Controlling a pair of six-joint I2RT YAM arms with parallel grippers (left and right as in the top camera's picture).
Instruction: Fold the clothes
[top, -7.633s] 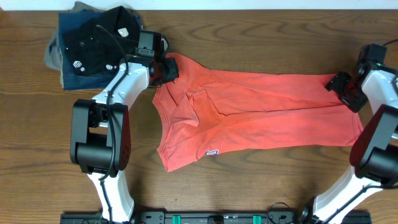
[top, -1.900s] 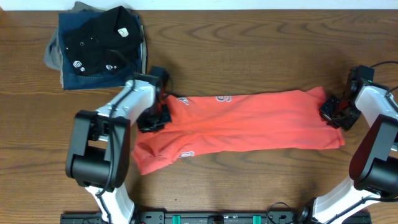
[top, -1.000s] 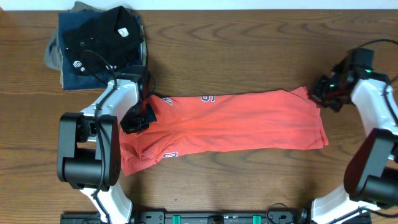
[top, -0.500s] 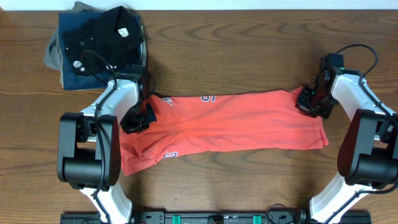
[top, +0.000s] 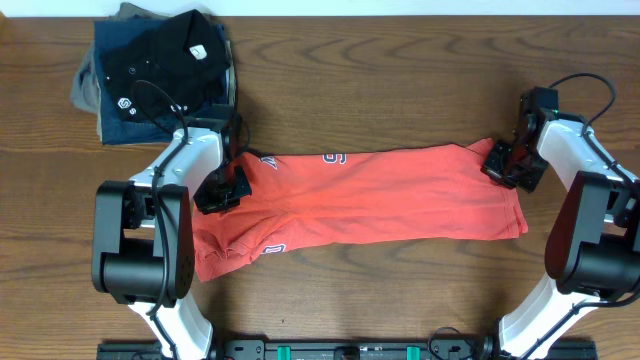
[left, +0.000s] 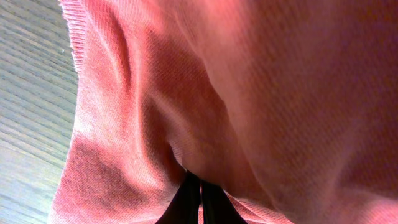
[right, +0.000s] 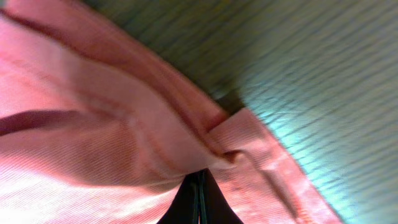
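The clothes (top: 380, 195), a red-orange T-shirt, lie as a long band folded lengthwise across the middle of the table, with small white print showing on the top edge and near the lower left. My left gripper (top: 222, 190) rests on the shirt's left end. In the left wrist view it (left: 200, 182) is shut, with the fabric (left: 267, 93) bunched at its tips. My right gripper (top: 503, 165) sits on the shirt's upper right corner. The right wrist view shows it (right: 199, 175) shut on a puckered fold of the fabric (right: 93, 149).
A pile of folded garments (top: 150, 75) lies at the back left, a black shirt with small white logos on top of blue and khaki ones. Bare wooden table (top: 400, 80) lies behind and in front of the shirt. The arm bases stand at the front edge.
The shirt went from spread out to a folded band, dragged left. The right gripper let go, lifted away, then returned to the upper right corner. The left gripper has stayed still for the last second.
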